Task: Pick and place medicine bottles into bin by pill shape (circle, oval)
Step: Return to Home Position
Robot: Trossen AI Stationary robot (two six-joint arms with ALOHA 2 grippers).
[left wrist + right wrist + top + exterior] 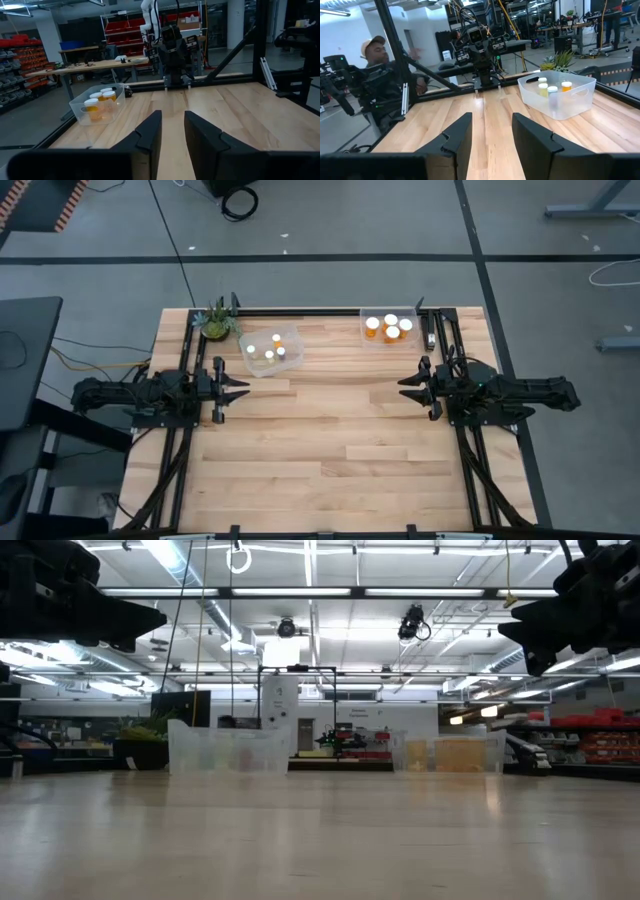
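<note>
Several small white-capped medicine bottles point(270, 352) stand in a clear bin point(288, 338) at the table's far left. Several wider orange bottles with white caps point(390, 327) stand in a second clear bin point(366, 338) at the far right. My left gripper point(240, 388) is open and empty over the table's left side. My right gripper point(407, 388) is open and empty over the right side. Both hang above the table, level, facing each other. The left wrist view shows the orange bottles point(99, 102); the right wrist view shows the small bottles point(549, 89).
A small potted plant point(216, 323) stands at the far left corner beside the left bin. A black frame point(330, 311) runs along the table's far edge and sides. A person point(372, 50) sits beyond the table in the right wrist view. Bare wood point(330, 430) lies between the grippers.
</note>
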